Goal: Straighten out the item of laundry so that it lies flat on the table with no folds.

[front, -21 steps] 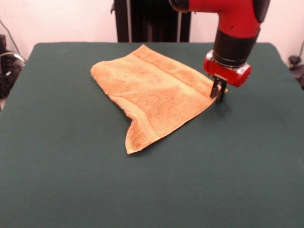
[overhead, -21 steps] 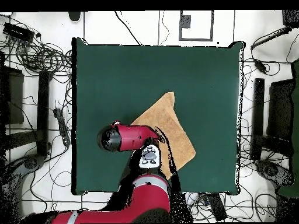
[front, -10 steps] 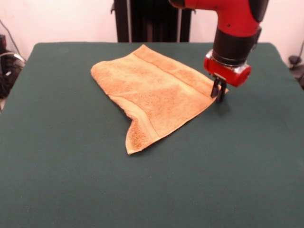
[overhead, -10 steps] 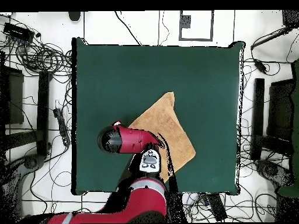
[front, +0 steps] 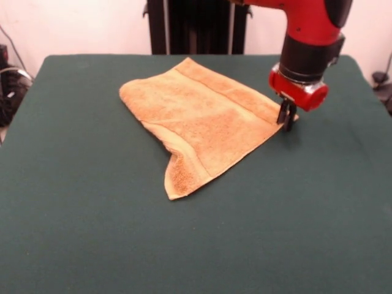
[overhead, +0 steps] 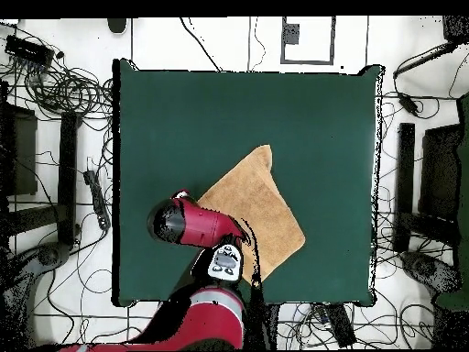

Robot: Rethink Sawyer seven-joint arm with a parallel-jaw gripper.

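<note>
- The orange-tan terry hand towel (front: 202, 119) is found on the green felt counter (front: 92, 233), in the far half as seen from the front, slightly right of centre.
- The towel is not laid flat: a layer is doubled over, and a folded flap (front: 180, 174) projects toward the near edge as a point.
- A woven band stripe (front: 229, 92) is noted along the far right border.
- In the overhead view the towel (overhead: 261, 206) is seen set diagonally, partly covered by the red arm (overhead: 197, 225).
- The hand (front: 286, 116) is positioned at the towel's right corner, fingers pointing down and drawn narrow, pinched on the corner of the cloth.
- The corner is held at or just above the counter surface; contact with the felt cannot be determined.
</note>
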